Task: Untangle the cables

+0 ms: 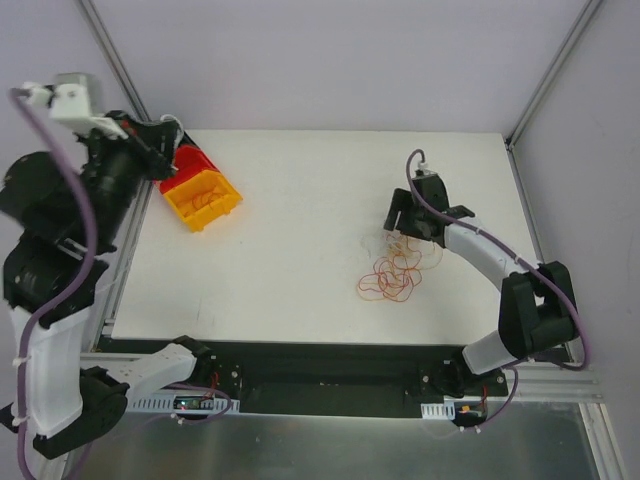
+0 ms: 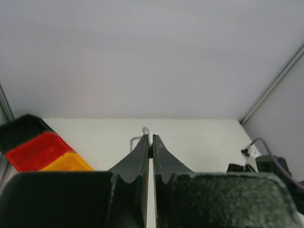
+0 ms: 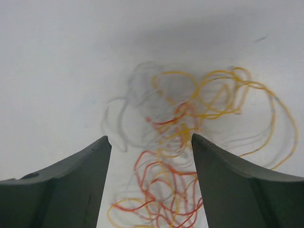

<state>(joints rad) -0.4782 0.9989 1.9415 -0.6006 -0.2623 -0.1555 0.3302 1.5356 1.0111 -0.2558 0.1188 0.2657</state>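
The cables (image 1: 392,272) lie in a loose tangle of orange, red, yellow and white strands on the white table (image 1: 300,260), right of centre. My right gripper (image 1: 405,218) hovers at the tangle's far edge. In the right wrist view it (image 3: 149,137) is open, and the tangle (image 3: 178,128) lies between and beyond its fingers, blurred. My left gripper (image 1: 165,155) is raised at the far left, above the bins. In the left wrist view it (image 2: 151,140) is shut on a thin white cable (image 2: 146,129) that loops out over its tips.
A yellow bin (image 1: 203,198) with orange strands inside sits at the table's far left, and a red bin (image 1: 185,160) stands behind it. Both show at the left in the left wrist view (image 2: 42,152). Frame posts stand at the far corners.
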